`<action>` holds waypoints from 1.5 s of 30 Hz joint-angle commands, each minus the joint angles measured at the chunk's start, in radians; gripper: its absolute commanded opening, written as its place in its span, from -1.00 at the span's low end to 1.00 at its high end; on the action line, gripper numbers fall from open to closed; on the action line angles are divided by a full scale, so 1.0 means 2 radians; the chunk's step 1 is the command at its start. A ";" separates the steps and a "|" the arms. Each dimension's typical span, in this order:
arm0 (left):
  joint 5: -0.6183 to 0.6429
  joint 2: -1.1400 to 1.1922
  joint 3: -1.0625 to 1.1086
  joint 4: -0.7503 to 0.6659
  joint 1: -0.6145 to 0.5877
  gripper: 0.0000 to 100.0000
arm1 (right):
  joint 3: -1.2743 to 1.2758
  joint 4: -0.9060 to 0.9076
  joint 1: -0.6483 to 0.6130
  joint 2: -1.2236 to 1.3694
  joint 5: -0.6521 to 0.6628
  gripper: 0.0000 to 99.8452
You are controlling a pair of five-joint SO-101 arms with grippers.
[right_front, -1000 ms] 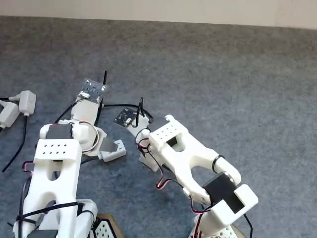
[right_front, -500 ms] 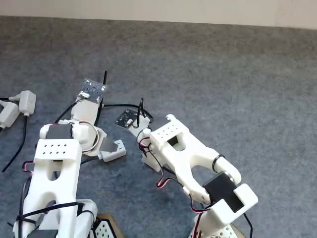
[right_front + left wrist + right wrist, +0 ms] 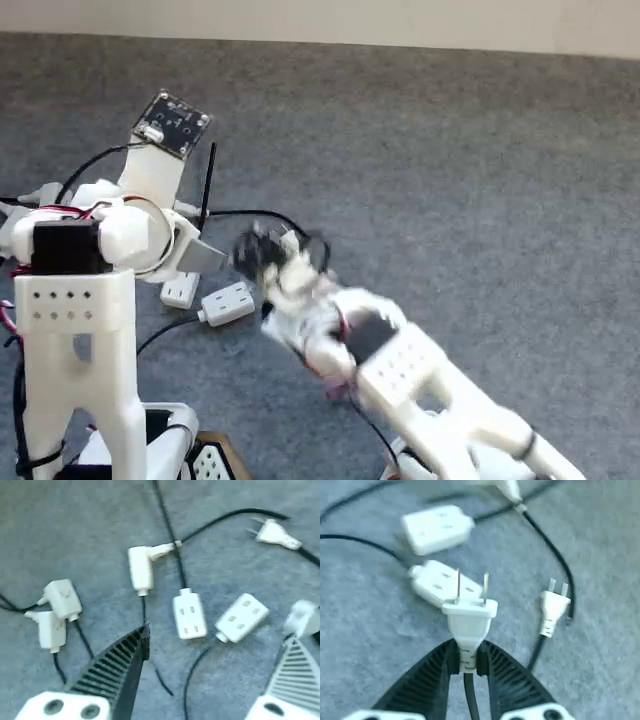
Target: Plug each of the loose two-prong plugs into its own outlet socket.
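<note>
1. The right claw [image 3: 468,652] is closed narrow on a white two-prong plug [image 3: 469,614]. It pinches the plug's ribbed neck, where a black cord [image 3: 470,700] leaves it.
2. This plug stands straight out from the claw's tips. Its two flat metal prongs point away from the claw toward a white outlet block [image 3: 434,582] lying on the grey counter [image 3: 600,540]. In the right wrist view the prongs overlap the block, but I cannot tell whether they touch it.
3. A second white outlet block [image 3: 437,527] lies just beyond the first.
4. Near the held plug and apart from the claw, a loose white two-prong plug [image 3: 552,607] lies flat on the counter. It is smaller and also sits on a black cord.
5. The left claw [image 3: 220,635] is spread wide and holds nothing. In the left wrist view the two outlet blocks lie side by side between its fingers, slot faces up.
6. Farther from the left claw lie an angled white plug [image 3: 140,569] and a pair of white adapter plugs [image 3: 62,597] that touch each other. Well apart from these is another two-prong plug [image 3: 274,532].
</note>
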 commanded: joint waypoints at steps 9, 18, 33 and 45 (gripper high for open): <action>0.027 -0.004 0.101 -0.090 0.053 -0.22 | 0.027 -0.021 -0.030 -0.066 -0.028 -0.99; 0.028 -0.005 0.250 -0.222 0.026 -0.22 | -0.053 0.055 0.015 -0.061 -0.026 -0.99; 0.028 -0.003 0.293 -0.274 -0.002 -0.23 | -0.160 0.148 0.023 -0.054 -0.023 -0.99; -0.017 0.248 0.000 -0.223 -0.222 -0.23 | -0.443 0.314 0.024 0.234 -0.017 -0.99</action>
